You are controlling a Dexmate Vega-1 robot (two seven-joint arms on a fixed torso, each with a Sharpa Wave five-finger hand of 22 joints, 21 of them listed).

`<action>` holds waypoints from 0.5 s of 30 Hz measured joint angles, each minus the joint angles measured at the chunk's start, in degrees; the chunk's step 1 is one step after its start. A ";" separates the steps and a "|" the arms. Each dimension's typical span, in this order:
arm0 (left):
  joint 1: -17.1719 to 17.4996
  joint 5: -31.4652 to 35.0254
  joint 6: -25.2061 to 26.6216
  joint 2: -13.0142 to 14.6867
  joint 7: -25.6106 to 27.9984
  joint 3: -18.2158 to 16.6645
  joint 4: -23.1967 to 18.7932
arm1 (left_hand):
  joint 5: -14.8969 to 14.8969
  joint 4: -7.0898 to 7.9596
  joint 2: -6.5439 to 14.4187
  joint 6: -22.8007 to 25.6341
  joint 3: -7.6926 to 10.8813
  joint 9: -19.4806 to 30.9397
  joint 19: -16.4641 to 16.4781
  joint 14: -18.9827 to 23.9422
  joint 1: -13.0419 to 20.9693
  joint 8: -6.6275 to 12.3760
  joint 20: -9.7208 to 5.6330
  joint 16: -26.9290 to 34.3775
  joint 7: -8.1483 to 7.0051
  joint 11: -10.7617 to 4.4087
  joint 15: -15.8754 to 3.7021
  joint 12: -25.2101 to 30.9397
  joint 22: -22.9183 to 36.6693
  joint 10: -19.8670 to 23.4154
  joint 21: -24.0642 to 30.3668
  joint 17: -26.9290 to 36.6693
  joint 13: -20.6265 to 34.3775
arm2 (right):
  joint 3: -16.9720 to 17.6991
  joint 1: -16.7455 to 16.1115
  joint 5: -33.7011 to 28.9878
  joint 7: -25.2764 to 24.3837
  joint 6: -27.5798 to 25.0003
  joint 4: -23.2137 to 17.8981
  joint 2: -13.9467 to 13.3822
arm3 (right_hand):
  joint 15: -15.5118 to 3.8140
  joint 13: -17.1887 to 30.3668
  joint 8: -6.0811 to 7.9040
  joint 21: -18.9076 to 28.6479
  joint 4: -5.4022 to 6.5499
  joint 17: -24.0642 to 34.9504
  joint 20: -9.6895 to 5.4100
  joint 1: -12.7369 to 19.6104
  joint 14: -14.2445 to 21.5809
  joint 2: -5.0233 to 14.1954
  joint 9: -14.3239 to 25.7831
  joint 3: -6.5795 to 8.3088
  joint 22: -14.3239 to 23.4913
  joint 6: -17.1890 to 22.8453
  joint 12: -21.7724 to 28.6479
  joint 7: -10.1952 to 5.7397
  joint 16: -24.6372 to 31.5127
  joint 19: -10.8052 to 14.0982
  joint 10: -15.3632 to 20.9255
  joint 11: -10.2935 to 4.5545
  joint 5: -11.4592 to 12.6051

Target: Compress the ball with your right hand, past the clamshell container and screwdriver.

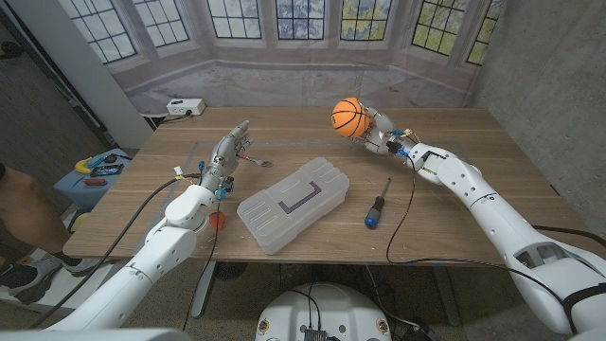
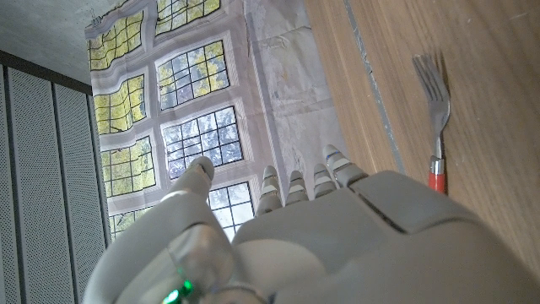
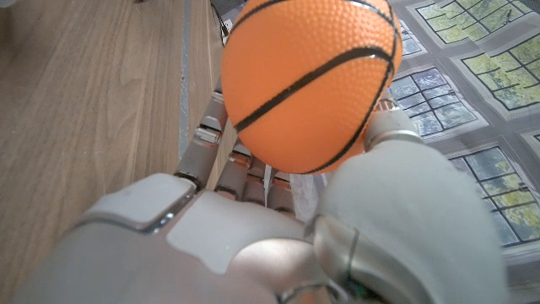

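Ball (image 1: 348, 116): small orange basketball, I judge it soft, light, pebbled. My right hand (image 1: 379, 133) cups it off the counter (image 1: 454, 189); squeeze across its middle.

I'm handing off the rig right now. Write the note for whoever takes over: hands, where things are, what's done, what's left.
Right hand: holds the orange basketball-style ball at the table's far side, beyond the clamshell container and the blue-handled screwdriver.
Left hand: holds nothing, fingers extended, near the red-handled fork.
Done: ball reached and grasped, as the right wrist view confirms.
Left: the ball looks round; I cannot tell how far it has been squeezed. Compress it firmly, then release.
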 measured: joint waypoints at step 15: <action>0.30 0.19 0.33 0.54 0.45 -0.52 -0.56 | 0.00 -0.23 0.00 0.00 0.23 0.00 0.00 0.00 0.00 0.00 0.00 0.00 0.00 0.00 0.00 0.00 0.00 0.00 0.00 0.00 0.00 | 0.50 0.45 1.54 0.79 -0.35 2.14 1.48 | 1.22 -0.10 -0.87 -0.01 -0.07 0.26 0.74 -0.64 -1.40 0.63 0.00 -0.55 -0.01 -0.85 -0.45 -0.24 -0.88 0.10 -1.84 0.81 -0.02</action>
